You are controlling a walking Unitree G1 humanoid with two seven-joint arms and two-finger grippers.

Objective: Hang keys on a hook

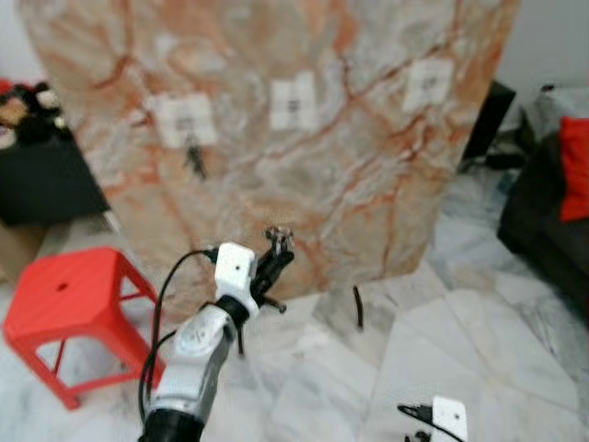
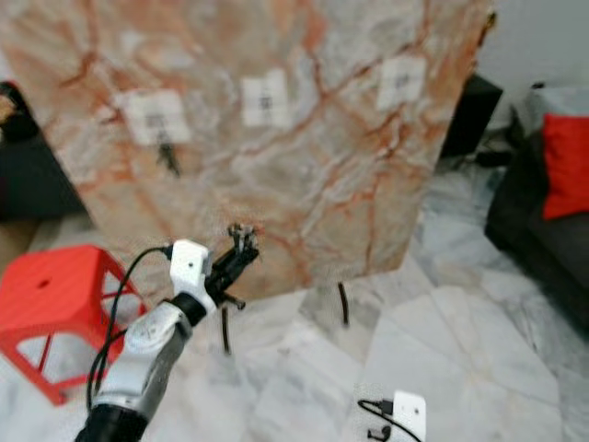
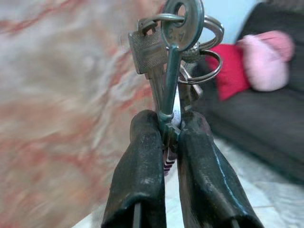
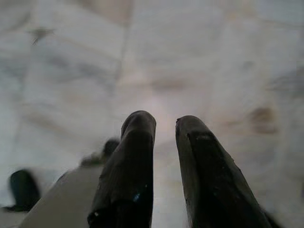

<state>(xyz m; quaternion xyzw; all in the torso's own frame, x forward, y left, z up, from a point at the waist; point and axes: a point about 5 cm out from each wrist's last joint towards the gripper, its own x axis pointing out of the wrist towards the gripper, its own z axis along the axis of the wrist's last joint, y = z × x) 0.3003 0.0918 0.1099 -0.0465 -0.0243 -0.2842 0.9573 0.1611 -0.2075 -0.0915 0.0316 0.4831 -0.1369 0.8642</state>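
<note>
The keys (image 3: pixel 176 57) are sitting pinched in the left gripper (image 3: pixel 172 124), held up before the marble board (image 1: pixel 368 175), below its white hook plates (image 1: pixel 187 120). The right gripper (image 4: pixel 164 126) is hanging over the floor (image 4: pixel 213 61), fingers slightly parted, empty.

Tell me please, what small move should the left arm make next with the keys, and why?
Probably raise and extend the left pincer toward the marble panel. It is shut on the keys, which stand up above its fingertips, but it sits well below the white hook plates. The left plate seems to carry something dark already, so the middle one looks a better target.
</note>
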